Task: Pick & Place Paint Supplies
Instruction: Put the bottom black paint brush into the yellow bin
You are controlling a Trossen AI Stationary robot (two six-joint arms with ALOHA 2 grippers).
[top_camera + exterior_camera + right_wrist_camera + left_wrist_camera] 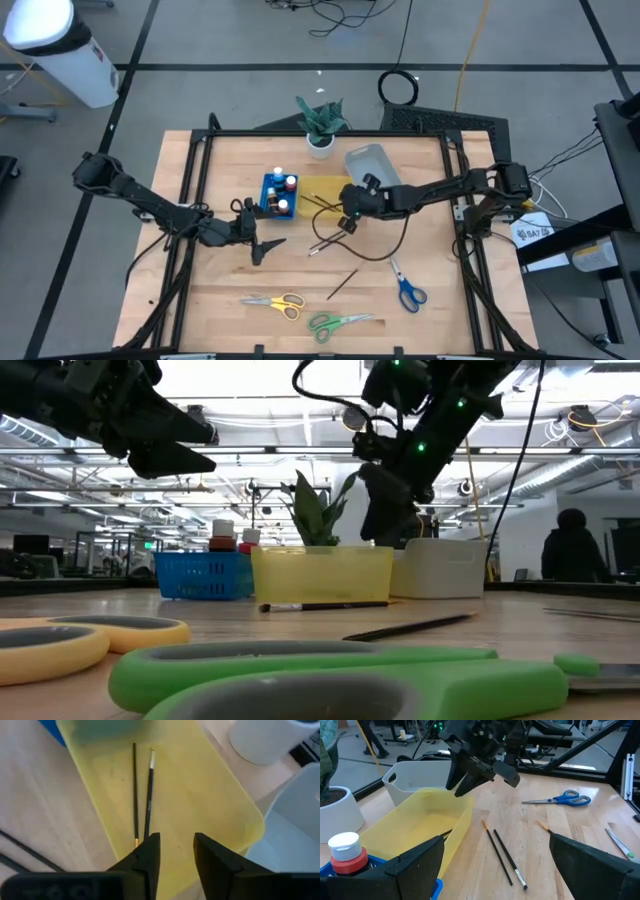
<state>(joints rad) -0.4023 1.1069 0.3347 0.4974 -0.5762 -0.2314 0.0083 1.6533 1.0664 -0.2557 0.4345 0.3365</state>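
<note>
The right gripper hangs just over the near rim of the yellow tray, its fingers parted a little with nothing between them. Two thin brushes lie side by side on the tray floor right ahead of the fingertips. From above, that gripper sits at the centre of the table, over the tray's right end.

At about nine o'clock from it, the left gripper hovers above bare wood with its jaws spread wide and empty. Two more brushes lie on the table between the grippers, just off the yellow tray's edge, and another brush lies alone toward six o'clock.

The blue tray touches the yellow tray's left end and holds the paint bottles; one with a white cap over red shows close in the left wrist view. No label on it can be read.

Along the table's six o'clock edge lie the yellow scissors and green scissors; the blue scissors lie toward five o'clock. The grey tray and the potted plant stand at twelve o'clock. A tag off the table's right side carries print too small to read.
</note>
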